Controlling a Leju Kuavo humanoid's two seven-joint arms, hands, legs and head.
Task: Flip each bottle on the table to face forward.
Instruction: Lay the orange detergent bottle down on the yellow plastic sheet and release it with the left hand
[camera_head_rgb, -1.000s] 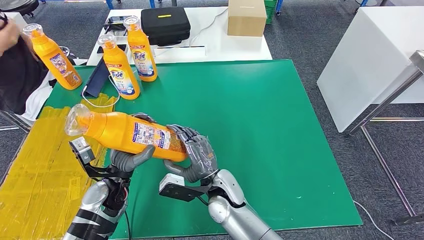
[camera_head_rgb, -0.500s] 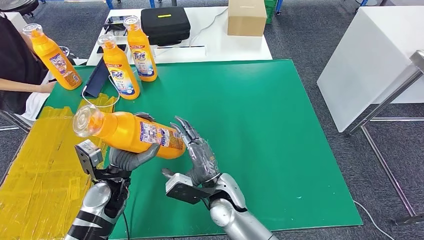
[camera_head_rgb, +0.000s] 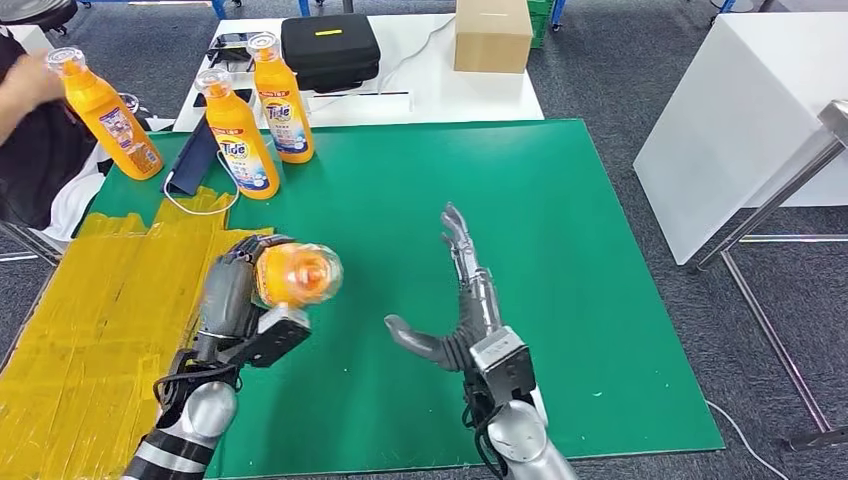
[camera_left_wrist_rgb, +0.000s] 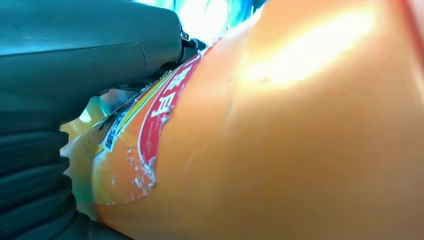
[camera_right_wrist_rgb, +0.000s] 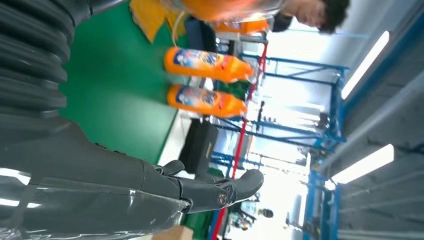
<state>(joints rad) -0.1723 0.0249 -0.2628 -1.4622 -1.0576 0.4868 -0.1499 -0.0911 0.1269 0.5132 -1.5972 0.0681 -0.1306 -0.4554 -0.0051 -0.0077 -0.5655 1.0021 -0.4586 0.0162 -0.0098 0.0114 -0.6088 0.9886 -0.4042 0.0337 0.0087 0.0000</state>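
My left hand (camera_head_rgb: 232, 300) grips an orange Tide bottle (camera_head_rgb: 293, 275) above the green mat (camera_head_rgb: 560, 300), its clear cap end pointing up toward the camera. The left wrist view shows the bottle's orange body (camera_left_wrist_rgb: 300, 140) and red label edge close against the hand. My right hand (camera_head_rgb: 462, 300) is open, fingers stretched upward, apart from the bottle and to the right of it. Two Tide bottles (camera_head_rgb: 238, 135) (camera_head_rgb: 279, 98) stand upright at the mat's far left with labels facing me; they also appear in the right wrist view (camera_right_wrist_rgb: 207, 64) (camera_right_wrist_rgb: 205, 100). A third bottle (camera_head_rgb: 103, 112) stands tilted at the far left.
A person's hand (camera_head_rgb: 28, 80) touches the far-left bottle's cap. Yellow tape (camera_head_rgb: 70, 340) covers the table left of the mat. A black case (camera_head_rgb: 329, 45) and cardboard box (camera_head_rgb: 493, 33) sit on the white table behind. A white table (camera_head_rgb: 740, 120) stands to the right.
My right hand let go of the bottle and swung right, fingers opening upward. My left hand turned the bottle from lying crosswise to cap-up. The person's hand reached the far bottle's cap.
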